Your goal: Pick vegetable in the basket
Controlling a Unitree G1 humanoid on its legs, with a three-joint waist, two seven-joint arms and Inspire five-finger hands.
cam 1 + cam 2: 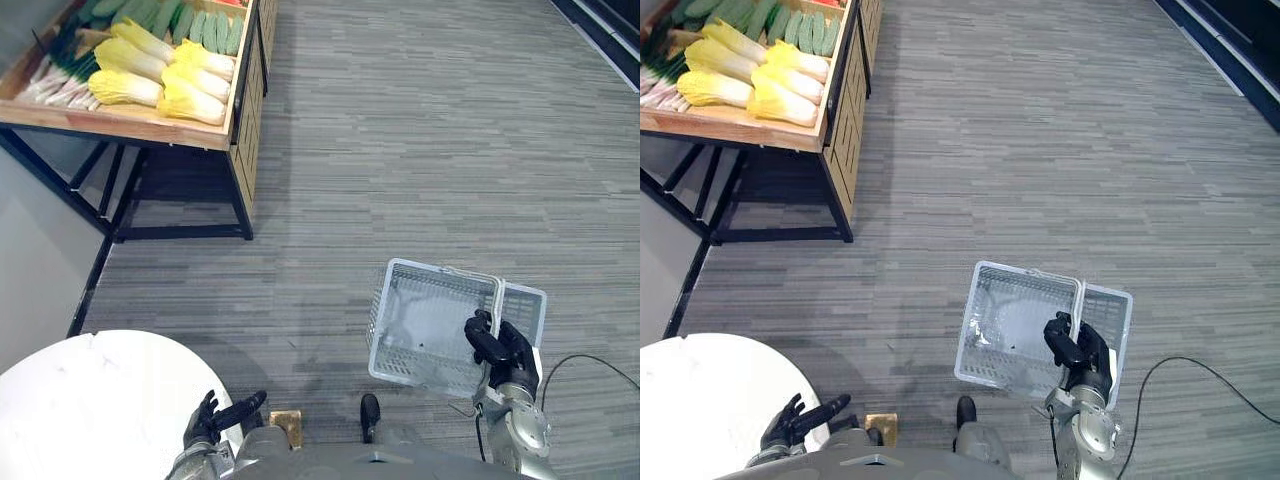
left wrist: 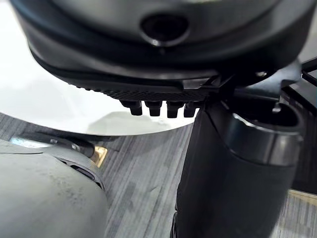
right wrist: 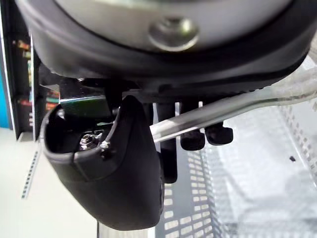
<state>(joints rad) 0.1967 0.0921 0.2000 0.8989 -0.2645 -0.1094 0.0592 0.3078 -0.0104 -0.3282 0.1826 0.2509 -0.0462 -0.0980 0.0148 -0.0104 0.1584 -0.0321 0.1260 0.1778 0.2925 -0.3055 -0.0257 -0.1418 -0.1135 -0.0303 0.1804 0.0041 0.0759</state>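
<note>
A pale wire basket (image 1: 440,335) hangs low at my right side above the floor, with nothing inside it. My right hand (image 1: 503,349) is shut on the basket handle (image 3: 233,106), the fingers curled round the clear bar in the right wrist view. Yellow cabbages (image 1: 165,75) lie in a wooden crate (image 1: 130,122) on a stand at the far left, with green cucumbers (image 1: 205,28) and white-stemmed greens (image 1: 60,85) beside them. My left hand (image 1: 215,418) is low at the left by a white round table, fingers straight and holding nothing.
A white round table (image 1: 90,400) stands at my lower left. The crate rests on a black metal frame (image 1: 180,190) with a wooden side panel. Grey striped floor (image 1: 420,150) stretches ahead and to the right. A dark shelf edge (image 1: 600,30) runs along the far right.
</note>
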